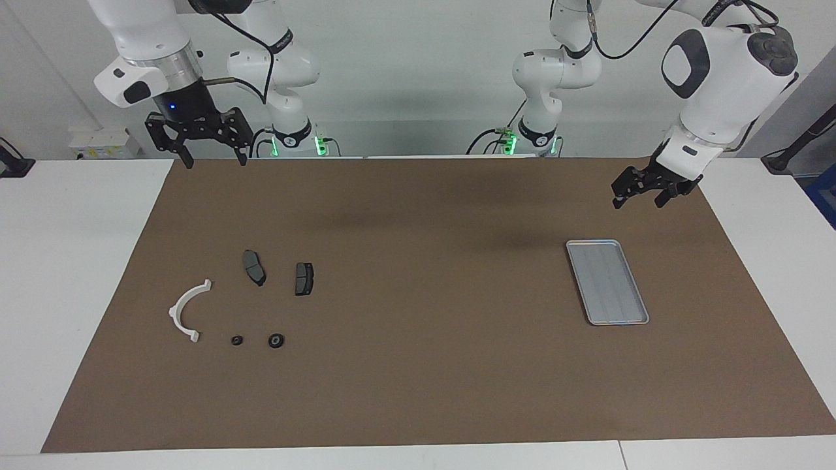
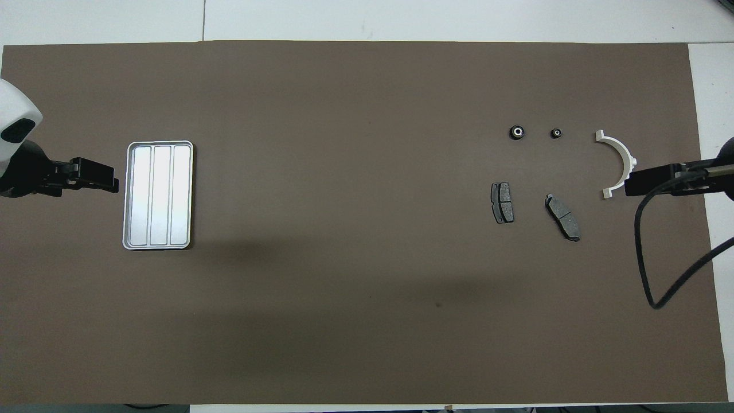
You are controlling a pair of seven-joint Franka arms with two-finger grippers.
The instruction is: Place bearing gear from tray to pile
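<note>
The silver ribbed tray (image 1: 607,282) (image 2: 158,195) lies toward the left arm's end of the mat with nothing in it. The pile is at the right arm's end: a white half-ring bracket (image 1: 183,312) (image 2: 622,160) and two dark brake pads (image 1: 254,267) (image 1: 304,278) (image 2: 502,202) (image 2: 562,217). The black bearing gear (image 1: 276,340) (image 2: 517,132) rests on the mat there, beside a smaller black ring (image 1: 237,340) (image 2: 555,133). My right gripper (image 1: 215,162) (image 2: 631,184) hangs open and empty, high over the mat's edge. My left gripper (image 1: 637,203) (image 2: 114,184) waits open beside the tray.
A brown mat (image 1: 418,365) covers most of the white table (image 1: 72,261). A black cable (image 2: 648,269) loops down from the right arm over the mat's end. Both arm bases stand at the robots' end of the table.
</note>
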